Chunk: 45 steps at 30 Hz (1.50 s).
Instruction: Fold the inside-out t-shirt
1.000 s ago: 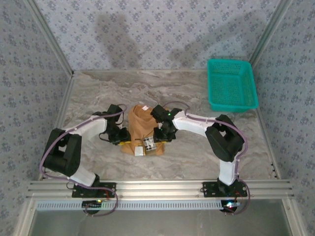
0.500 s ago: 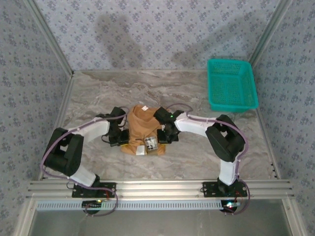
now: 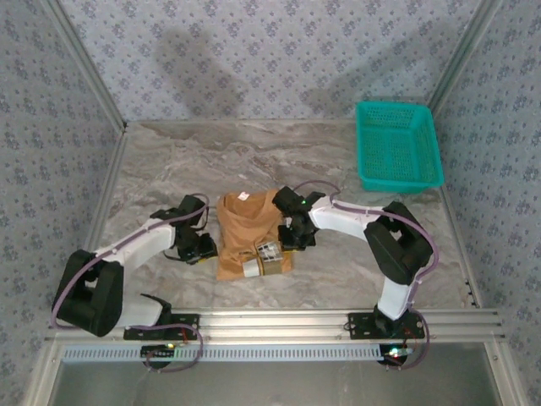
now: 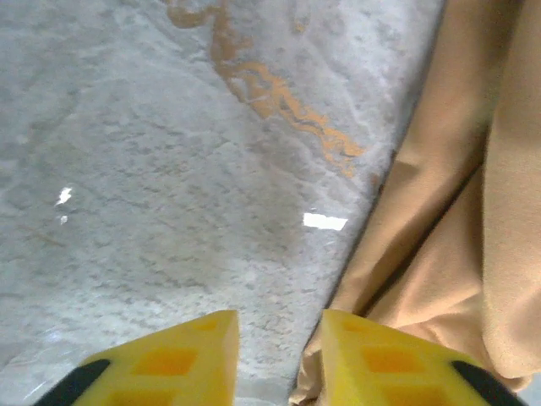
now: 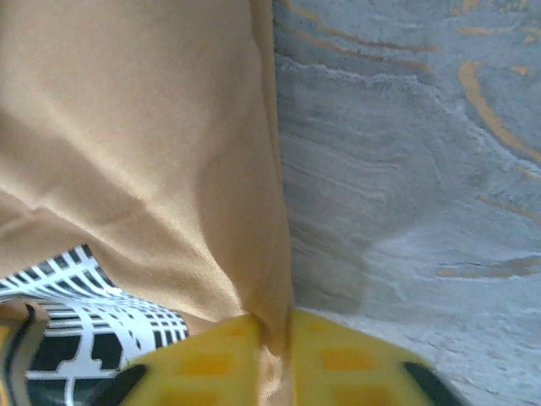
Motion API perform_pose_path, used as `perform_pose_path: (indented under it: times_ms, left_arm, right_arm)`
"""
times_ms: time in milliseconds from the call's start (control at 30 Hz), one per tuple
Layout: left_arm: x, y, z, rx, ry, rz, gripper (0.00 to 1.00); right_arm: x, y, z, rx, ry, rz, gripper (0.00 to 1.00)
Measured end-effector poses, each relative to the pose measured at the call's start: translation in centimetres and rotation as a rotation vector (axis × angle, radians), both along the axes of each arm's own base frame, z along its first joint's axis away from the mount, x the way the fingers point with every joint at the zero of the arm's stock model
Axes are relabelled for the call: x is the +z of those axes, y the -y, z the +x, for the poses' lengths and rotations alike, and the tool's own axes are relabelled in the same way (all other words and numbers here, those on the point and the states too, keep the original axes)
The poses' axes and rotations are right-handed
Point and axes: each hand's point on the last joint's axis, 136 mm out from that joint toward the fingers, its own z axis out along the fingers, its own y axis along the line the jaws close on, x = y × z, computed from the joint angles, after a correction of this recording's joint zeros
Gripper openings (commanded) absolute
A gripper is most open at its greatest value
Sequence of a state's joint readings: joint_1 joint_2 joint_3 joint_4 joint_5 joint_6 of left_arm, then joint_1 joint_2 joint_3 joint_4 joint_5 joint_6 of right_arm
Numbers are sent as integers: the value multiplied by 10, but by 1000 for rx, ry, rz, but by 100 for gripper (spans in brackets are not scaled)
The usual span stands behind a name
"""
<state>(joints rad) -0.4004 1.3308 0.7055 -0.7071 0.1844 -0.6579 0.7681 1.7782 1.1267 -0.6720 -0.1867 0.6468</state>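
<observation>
Shirt count one: inside-out t-shirt [image 3: 247,228], tan, bunched into a compact pile on the marble table [image 3: 169,161], lying between the two grippers. One white label [image 3: 243,196] at its far end, one black-and-white print [image 3: 267,251] toward its near end, just left of the right gripper [image 3: 292,239]. That gripper sits on the shirt's right edge, fingers [image 5: 338,359] almost together with a fold of cloth pinched between them. Left gripper [image 3: 203,249] just off the shirt's left edge: fingers parted, bare table in the gap, nothing held, cloth edge just beside its right finger. One teal basket [image 3: 396,106] well beyond and right of the right gripper.
</observation>
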Motion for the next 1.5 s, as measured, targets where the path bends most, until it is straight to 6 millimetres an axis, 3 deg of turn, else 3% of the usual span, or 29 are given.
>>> perform_pose_path:
  times_ms: [67, 267, 367, 500, 633, 733, 833, 1067, 1333, 1433, 1500]
  left_arm:
    - [10, -1, 12, -9, 13, 35, 35]
    - [51, 18, 95, -13, 170, 27, 35]
    - [47, 23, 122, -19, 180, 35, 34]
    - [23, 27, 145, -38, 135, 72, 35]
    - [4, 30, 162, -55, 107, 100, 29]
    - [-1, 32, 175, -60, 107, 111, 12]
    - [8, 34, 184, -67, 125, 112, 4]
    - [42, 40, 200, -73, 174, 104, 0]
    - [55, 41, 206, -95, 194, 133, 4]
    - [47, 40, 214, -107, 187, 160, 12]
    - [37, 38, 218, -128, 182, 192, 26]
  right_arm:
    - [7, -2, 3, 0, 2, -3, 34]
    - [46, -15, 37, -1, 84, 58, 36]
    - [58, -15, 51, -16, 113, 74, 37]
    - [62, -12, 56, -16, 121, 72, 37]
    - [61, -11, 54, -12, 117, 67, 37]
    - [58, -13, 53, -10, 118, 74, 37]
    - [43, -19, 39, 10, 94, 81, 32]
    - [-12, -35, -5, 65, -33, 23, 24]
    - [-11, -37, -5, 61, -35, 42, 24]
    - [-9, -37, -4, 62, -31, 45, 27]
    - [-4, -37, -3, 66, -23, 41, 38]
